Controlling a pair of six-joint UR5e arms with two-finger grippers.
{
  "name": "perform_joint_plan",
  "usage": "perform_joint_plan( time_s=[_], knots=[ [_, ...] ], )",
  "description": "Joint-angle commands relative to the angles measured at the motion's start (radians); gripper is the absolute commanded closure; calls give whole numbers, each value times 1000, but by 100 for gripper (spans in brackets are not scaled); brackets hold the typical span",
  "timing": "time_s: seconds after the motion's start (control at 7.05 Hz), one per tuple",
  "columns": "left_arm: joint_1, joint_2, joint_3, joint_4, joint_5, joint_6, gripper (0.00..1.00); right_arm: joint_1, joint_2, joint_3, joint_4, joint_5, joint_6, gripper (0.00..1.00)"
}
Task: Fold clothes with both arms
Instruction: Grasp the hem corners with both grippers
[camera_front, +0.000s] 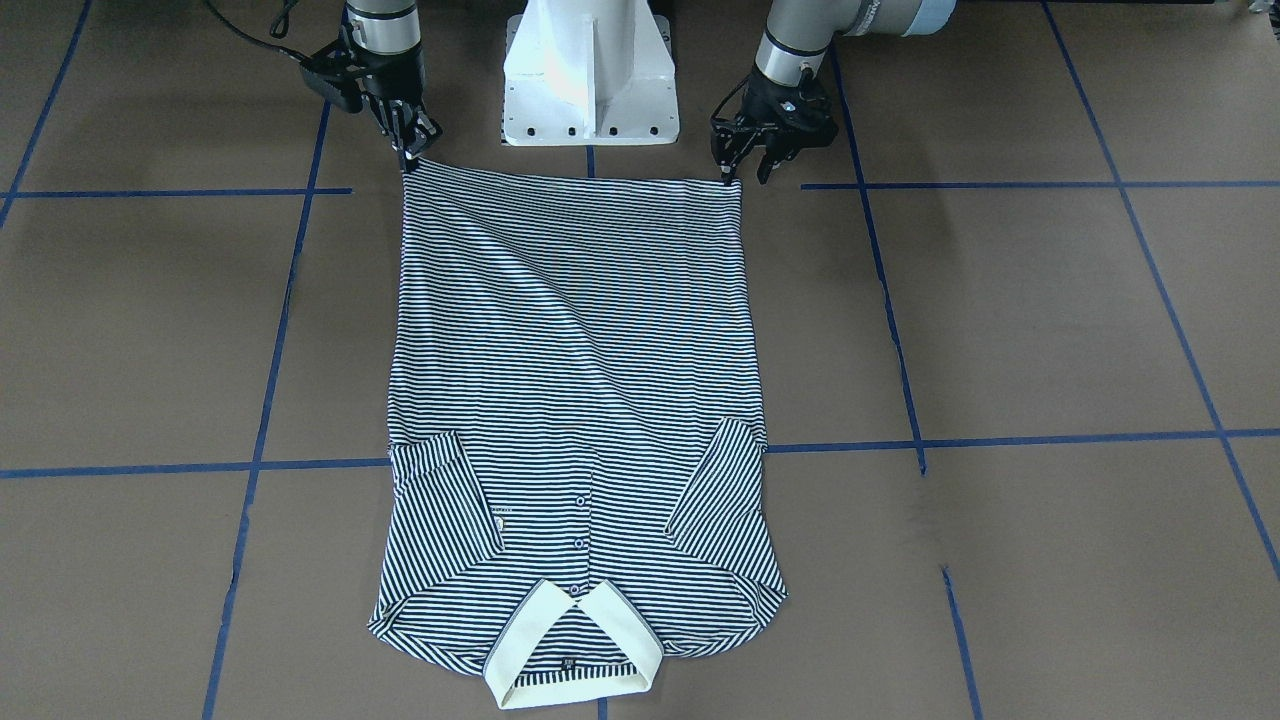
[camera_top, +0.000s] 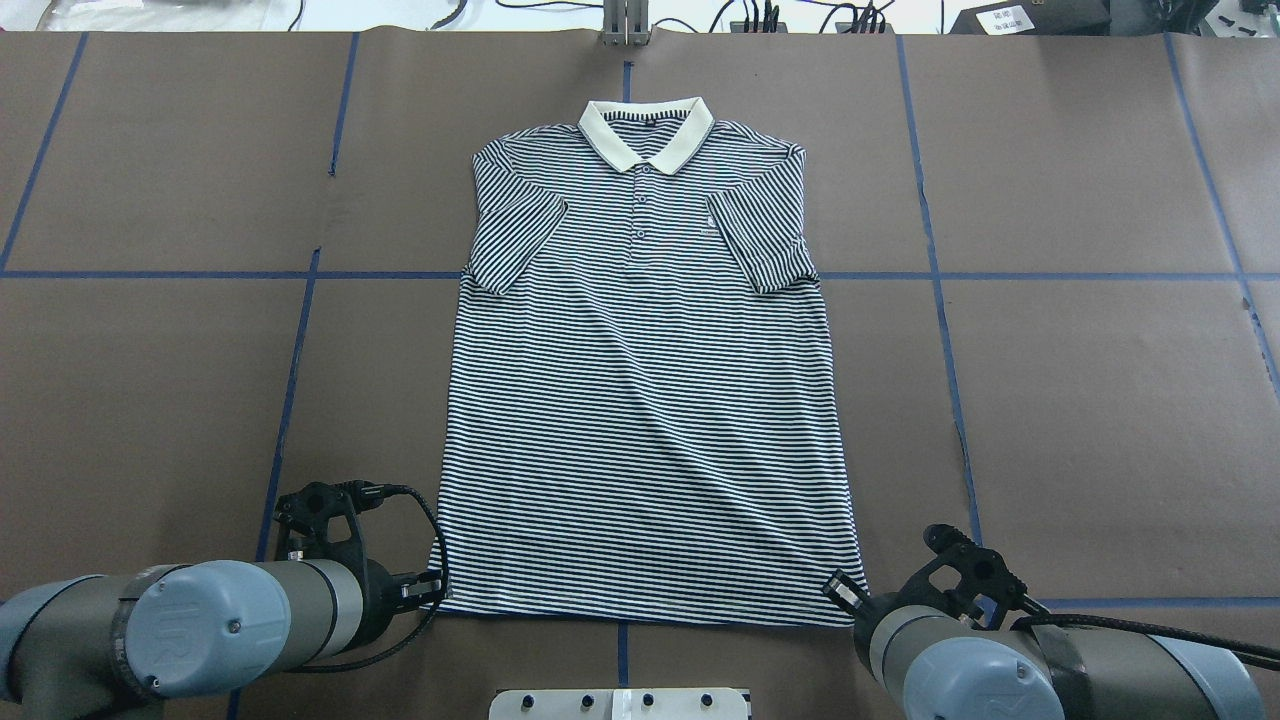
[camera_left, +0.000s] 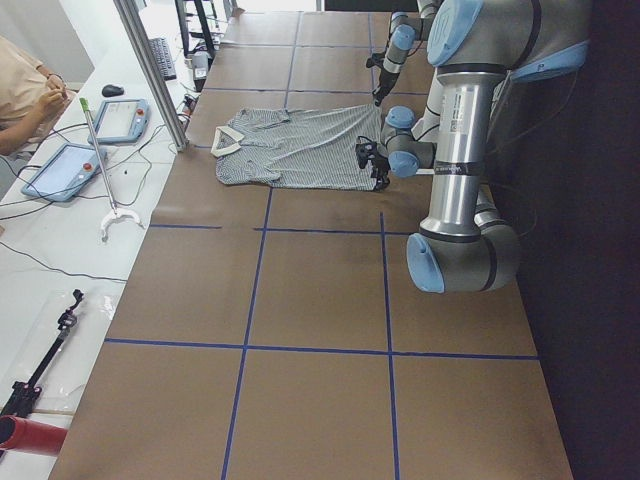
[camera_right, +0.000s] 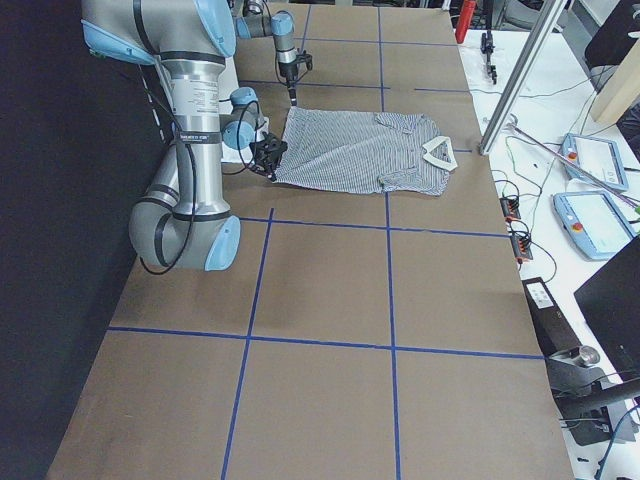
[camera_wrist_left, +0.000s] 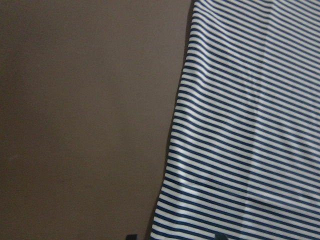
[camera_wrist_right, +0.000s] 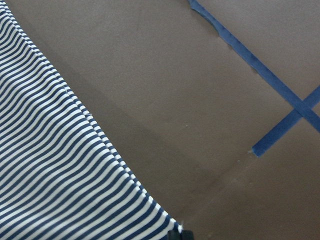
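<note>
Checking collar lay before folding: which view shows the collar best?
Front-facing: the collar lies nearest the camera, large, with both flaps and the inner label clear. Overhead shows it smaller, at the far edge. The side views show it tiny. The wrist views show no collar.

The shirt (camera_top: 640, 420) was matt knit cloth. The surface (camera_top: 1080, 430) looked like matt brown paper, perhaps card, lined with blue tape (camera_top: 150, 273). The left arm (camera_top: 320, 600) was satin grey metal with glossy plastic caps (camera_top: 210, 630).

Bright, even light; soft wrist views.
</note>
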Motion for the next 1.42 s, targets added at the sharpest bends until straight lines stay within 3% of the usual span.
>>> perform_joint_plan(
  time_s=[0.0,0.57,0.71,0.85,0.99,1.14,1.28],
  knots=[
    [8,-9,9,3,0,0,43,0,-2,0,-1,-1,0,100],
    [14,-24,41,1,0,9,47,0,-2,0,0,-1,-2,100],
    [14,-24,45,1,0,9,52,0,-2,0,0,-1,-2,100],
    [14,-24,45,1,0,7,63,0,-2,0,-1,-1,-2,100],
    [14,-24,45,1,0,4,89,0,-2,0,0,-1,-2,100],
    [14,-24,45,3,0,4,100,0,-2,0,0,-1,-2,100],
    [14,-34,45,3,-2,4,100,0,-2,0,-1,-1,-2,100]
  ],
)
